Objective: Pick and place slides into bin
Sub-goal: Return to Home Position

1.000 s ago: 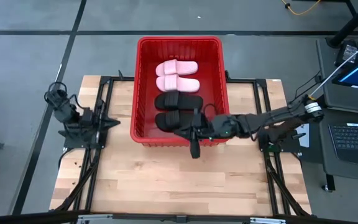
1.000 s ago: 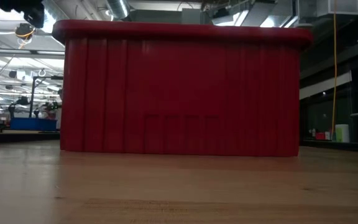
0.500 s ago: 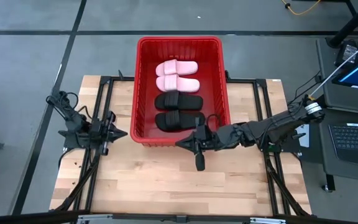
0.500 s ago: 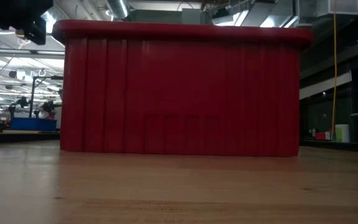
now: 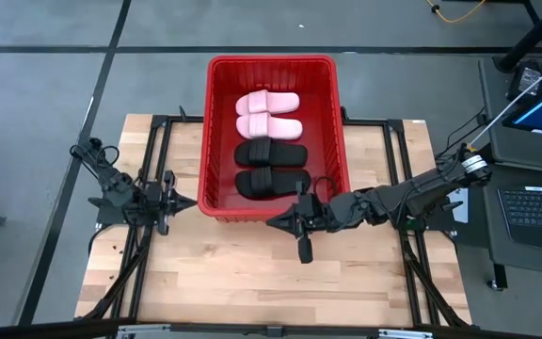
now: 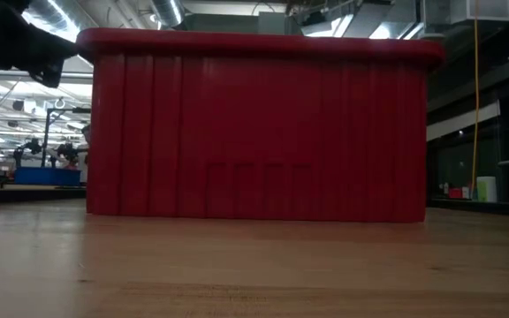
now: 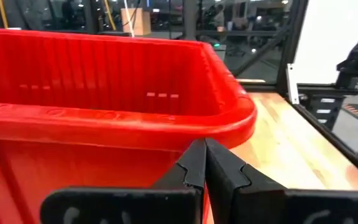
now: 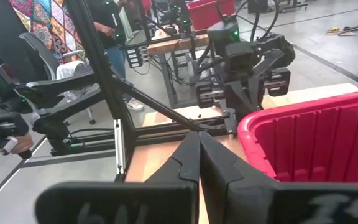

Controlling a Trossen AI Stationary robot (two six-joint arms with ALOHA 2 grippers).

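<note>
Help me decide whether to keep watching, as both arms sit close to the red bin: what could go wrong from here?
1. The right arm lies stretched along the bin's near wall, jaws shut just outside it. Pulling back, it could clip that wall and shove the bin.
2. The left arm's shut jaws point at the bin's left wall from close by. A forward swing might bump it.

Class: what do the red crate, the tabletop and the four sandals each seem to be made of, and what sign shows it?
Big red rectangular bin: moulded plastic, slightly glossy, with ribbed walls. Pale plank tabletop: wood, matt, in grained strips. Pale pink slides and black slides: probably foam or rubber, matt; the look leaves it open.
</note>
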